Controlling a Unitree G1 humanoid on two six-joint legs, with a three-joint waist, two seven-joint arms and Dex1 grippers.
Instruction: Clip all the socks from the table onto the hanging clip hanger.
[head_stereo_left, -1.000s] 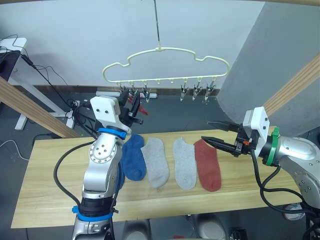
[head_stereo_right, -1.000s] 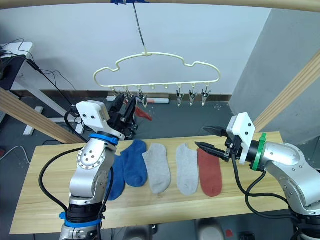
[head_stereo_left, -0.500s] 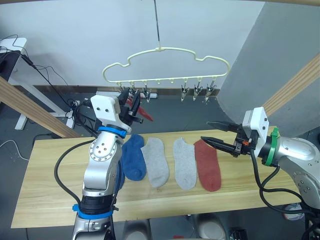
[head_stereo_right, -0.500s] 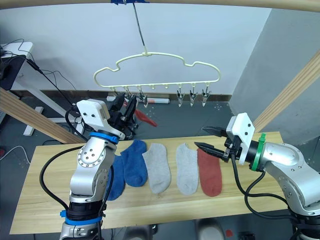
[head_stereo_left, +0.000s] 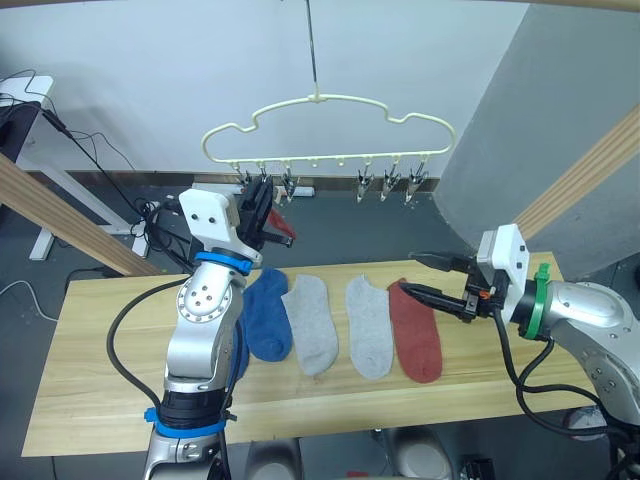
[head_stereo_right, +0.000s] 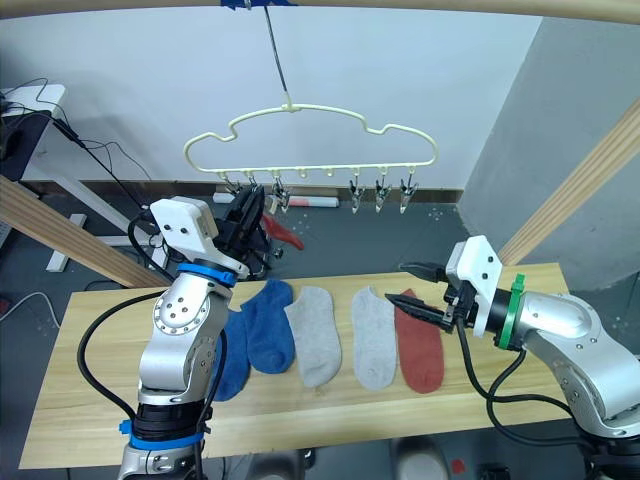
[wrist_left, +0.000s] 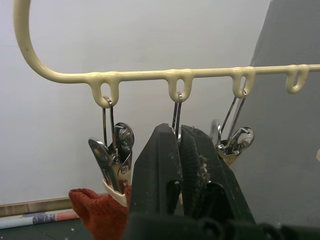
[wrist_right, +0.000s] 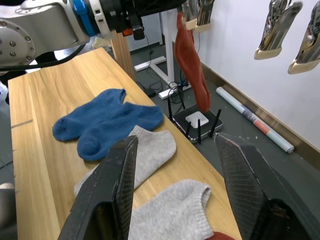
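- The left gripper, fingers pressed together, sat up at the clip hanger, beside a hanging red sock.
- The right gripper, fingers spread, hovered over the red sock on the counter.
- Two blue socks and two grey socks lay in a row there.

No words, labels or numbers can be read anywhere (nothing legible at all).
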